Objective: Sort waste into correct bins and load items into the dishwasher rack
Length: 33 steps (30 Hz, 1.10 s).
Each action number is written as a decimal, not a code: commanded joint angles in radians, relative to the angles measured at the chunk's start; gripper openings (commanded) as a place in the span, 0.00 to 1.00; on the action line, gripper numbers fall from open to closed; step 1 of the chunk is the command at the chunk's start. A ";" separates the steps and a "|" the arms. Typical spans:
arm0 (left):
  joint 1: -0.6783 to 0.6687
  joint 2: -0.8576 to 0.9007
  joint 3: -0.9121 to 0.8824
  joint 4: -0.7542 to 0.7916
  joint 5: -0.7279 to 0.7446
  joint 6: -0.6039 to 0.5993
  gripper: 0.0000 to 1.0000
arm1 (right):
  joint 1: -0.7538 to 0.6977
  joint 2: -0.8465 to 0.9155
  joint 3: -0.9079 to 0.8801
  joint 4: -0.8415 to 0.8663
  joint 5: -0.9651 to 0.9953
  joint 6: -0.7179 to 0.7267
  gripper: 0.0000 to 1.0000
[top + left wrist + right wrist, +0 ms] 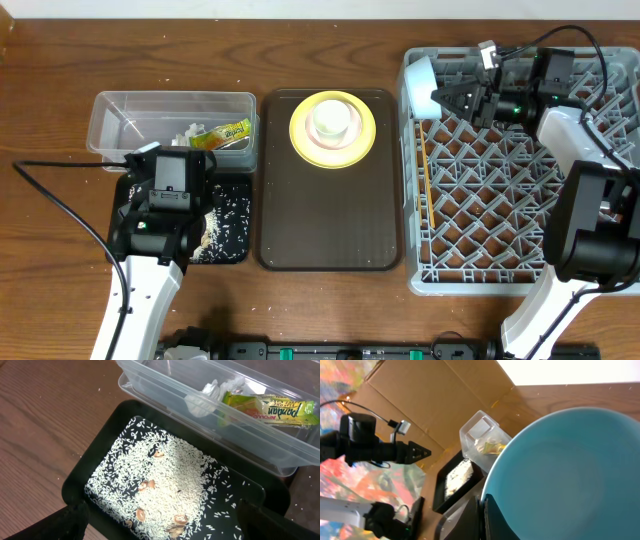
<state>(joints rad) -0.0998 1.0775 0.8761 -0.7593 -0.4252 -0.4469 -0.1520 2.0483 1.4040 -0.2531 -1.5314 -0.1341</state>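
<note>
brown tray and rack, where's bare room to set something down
The brown tray is bare from below the yellow plate to its near edge. In the rack, the middle and near rows hold nothing; chopsticks lie along its left side, and the right gripper, shut on the blue bowl, crowds its far left corner.

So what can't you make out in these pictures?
Black tray: overhead, the left arm covers its left part.
Light blue bowl: right wrist view, cut off by the right and bottom edges.
Chopsticks: overhead, too thin to count.
Brown bits among the rice: left wrist view, too small to identify.
</note>
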 commanded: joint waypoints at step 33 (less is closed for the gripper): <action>0.005 0.000 0.016 -0.002 -0.017 0.005 0.96 | -0.161 0.000 0.005 -0.294 0.428 0.063 0.05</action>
<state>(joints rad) -0.0998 1.0775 0.8761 -0.7593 -0.4255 -0.4469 -0.3126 2.0331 1.4117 -0.5274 -1.4128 -0.0792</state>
